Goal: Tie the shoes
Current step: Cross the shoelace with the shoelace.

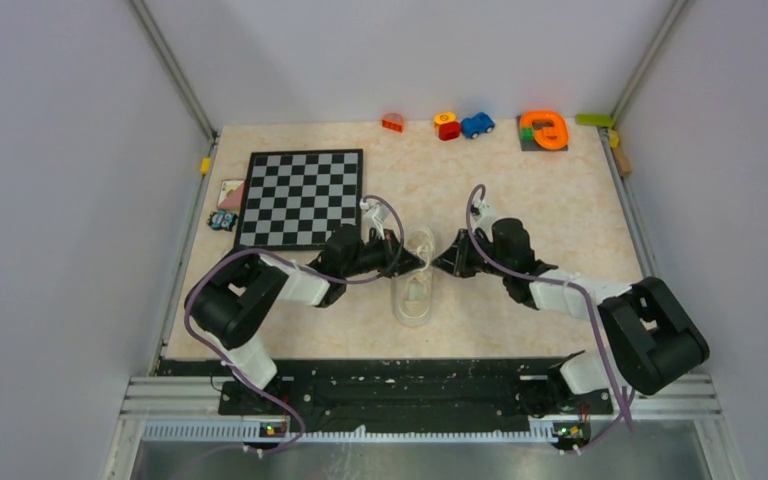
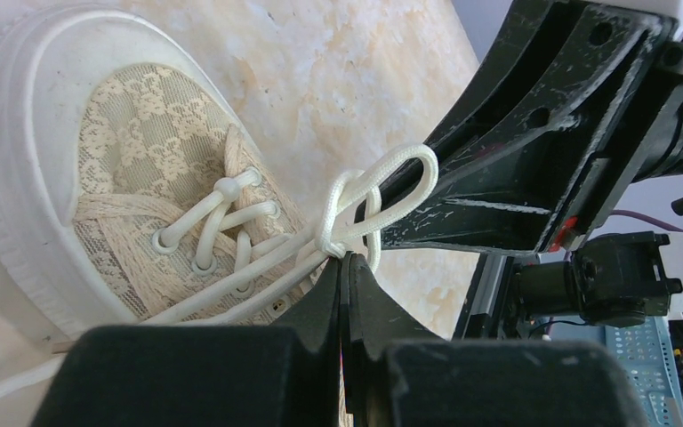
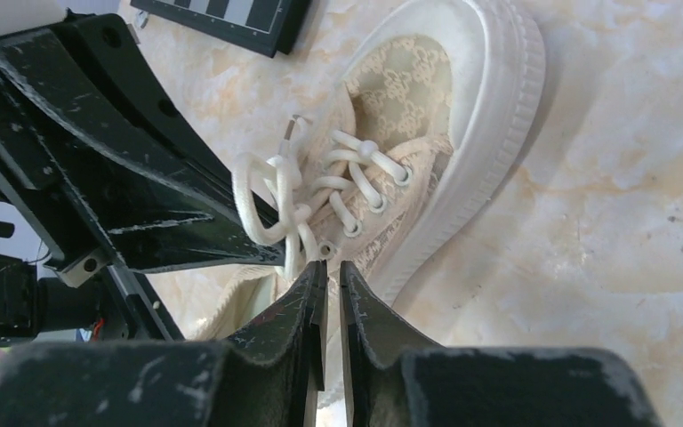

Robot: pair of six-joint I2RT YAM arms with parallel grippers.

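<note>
The sneaker [image 1: 415,290] lies directly between the left gripper [image 1: 401,258] and the right gripper [image 1: 438,262], its laced throat just ahead of both sets of fingertips. The left gripper's jaws are pressed together on the laces [image 2: 382,191], pinched at the very tips. The right gripper's jaws are drawn nearly together, with a thin slit left; whether a lace is caught cannot be told. The looped lace is revealed only by the wrist views, and the whole chessboard [image 1: 300,197], beyond the left gripper, only from overhead.
</note>
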